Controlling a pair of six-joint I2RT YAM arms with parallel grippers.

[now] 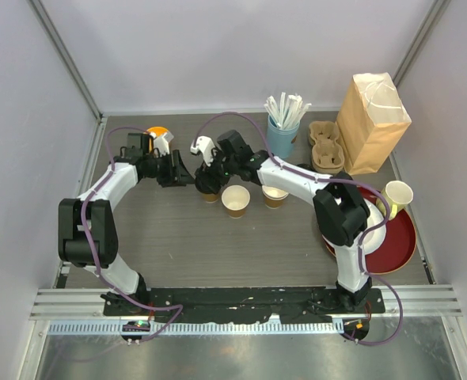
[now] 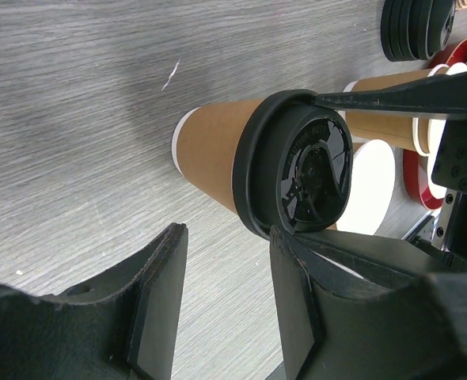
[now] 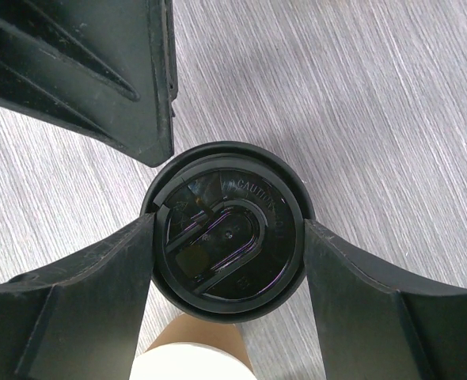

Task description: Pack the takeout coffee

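A kraft-brown coffee cup (image 2: 210,154) with a black lid (image 3: 225,241) stands on the table, mostly hidden under my grippers in the top view (image 1: 210,190). My right gripper (image 3: 227,261) is over it from above, one finger pressed on each side of the lid's rim. My left gripper (image 2: 229,305) is open and empty, level with the cup and just left of it, not touching; it also shows in the top view (image 1: 183,174). An unlidded brown cup (image 1: 236,200) stands to the right. A third brown cup (image 1: 275,195) stands partly under the right arm.
A light-blue cup of straws (image 1: 282,131), a pulp cup carrier (image 1: 325,146) and a brown paper bag (image 1: 372,123) stand at the back right. A red tray (image 1: 404,245) holds white plates and a yellow cup (image 1: 397,195). A stack of black lids (image 2: 415,28) lies nearby.
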